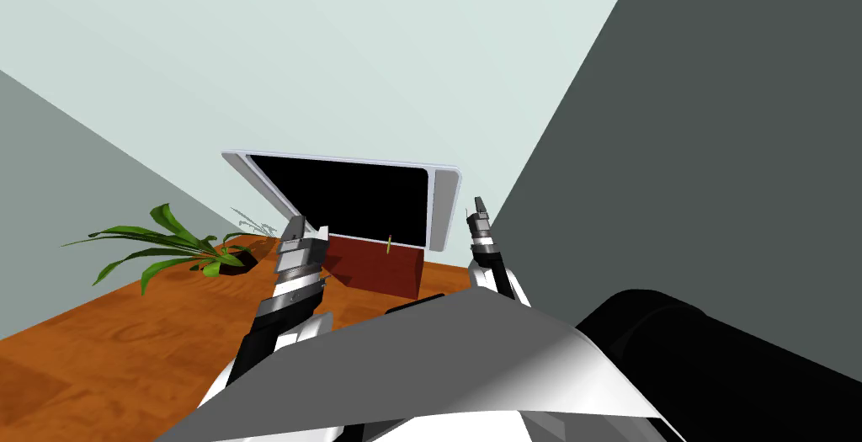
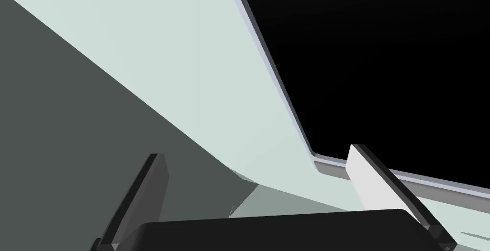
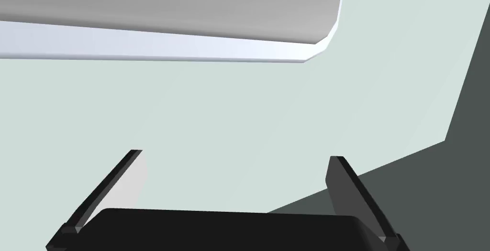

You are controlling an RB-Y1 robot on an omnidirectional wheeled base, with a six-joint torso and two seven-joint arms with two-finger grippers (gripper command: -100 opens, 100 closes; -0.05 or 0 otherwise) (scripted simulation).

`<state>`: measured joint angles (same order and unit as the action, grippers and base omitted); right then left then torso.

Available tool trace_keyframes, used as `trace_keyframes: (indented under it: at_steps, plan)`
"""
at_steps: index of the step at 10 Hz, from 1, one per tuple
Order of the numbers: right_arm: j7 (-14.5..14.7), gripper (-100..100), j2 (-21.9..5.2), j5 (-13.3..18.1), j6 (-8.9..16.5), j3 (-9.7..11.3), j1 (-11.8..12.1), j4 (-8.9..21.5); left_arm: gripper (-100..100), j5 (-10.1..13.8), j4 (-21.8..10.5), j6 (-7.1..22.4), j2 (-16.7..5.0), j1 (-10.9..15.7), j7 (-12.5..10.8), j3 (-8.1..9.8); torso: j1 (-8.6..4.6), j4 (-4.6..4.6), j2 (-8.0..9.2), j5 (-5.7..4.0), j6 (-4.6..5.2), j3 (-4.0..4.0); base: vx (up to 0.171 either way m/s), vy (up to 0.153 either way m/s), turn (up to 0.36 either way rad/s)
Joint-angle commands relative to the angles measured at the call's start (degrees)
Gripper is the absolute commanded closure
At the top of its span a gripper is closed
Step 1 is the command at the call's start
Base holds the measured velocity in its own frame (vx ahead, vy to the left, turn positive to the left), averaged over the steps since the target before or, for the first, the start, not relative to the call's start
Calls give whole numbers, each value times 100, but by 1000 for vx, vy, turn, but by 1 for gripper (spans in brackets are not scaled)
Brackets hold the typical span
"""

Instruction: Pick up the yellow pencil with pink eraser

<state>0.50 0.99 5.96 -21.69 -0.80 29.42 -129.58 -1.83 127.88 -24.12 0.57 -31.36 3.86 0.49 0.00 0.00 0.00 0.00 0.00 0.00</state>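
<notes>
The pencil (image 1: pixel 389 245), a thin yellowish stick, stands upright at the top of a dark red box (image 1: pixel 379 268); its tip is too small to tell its colour. The orange-brown wooden floor (image 1: pixel 126 353) runs along a pale wall. At the wall is a white-framed black screen (image 1: pixel 353 201), and the box sits just in front of the screen's lower edge. Well off to my left, a green plant (image 1: pixel 177 226) spreads long leaves from a dark pot (image 1: pixel 238 258) on the floor. The left hand (image 1: pixel 308 231) is raised just beside the box's left end, and its fingers (image 2: pixel 143 190) stand apart, with the screen's lower corner beyond them. The right hand (image 1: pixel 480 208) is raised by the screen's right edge, to the right of the box, and its fingers (image 3: pixel 342 190) are also spread. The pencil stands between the two hands, apart from both.
</notes>
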Motion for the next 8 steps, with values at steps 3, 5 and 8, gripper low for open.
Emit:
trace_keyframes:
  at_steps: [3,5,8]
  plan:
    - [0,0,0,0,0,0,-1,0,-100,-142,-220,67,-510,156,82,-100,9,3,14,2,1,8,-43,19,-61]
    - [0,0,0,0,0,0,-1,0,-100,-256,-405,124,-807,281,149,-181,13,5,21,3,1,12,-60,34,-72]
    - [0,0,0,0,0,0,-1,0,-100,-471,-773,238,-1286,516,274,-334,14,7,30,3,1,17,-78,32,-103]
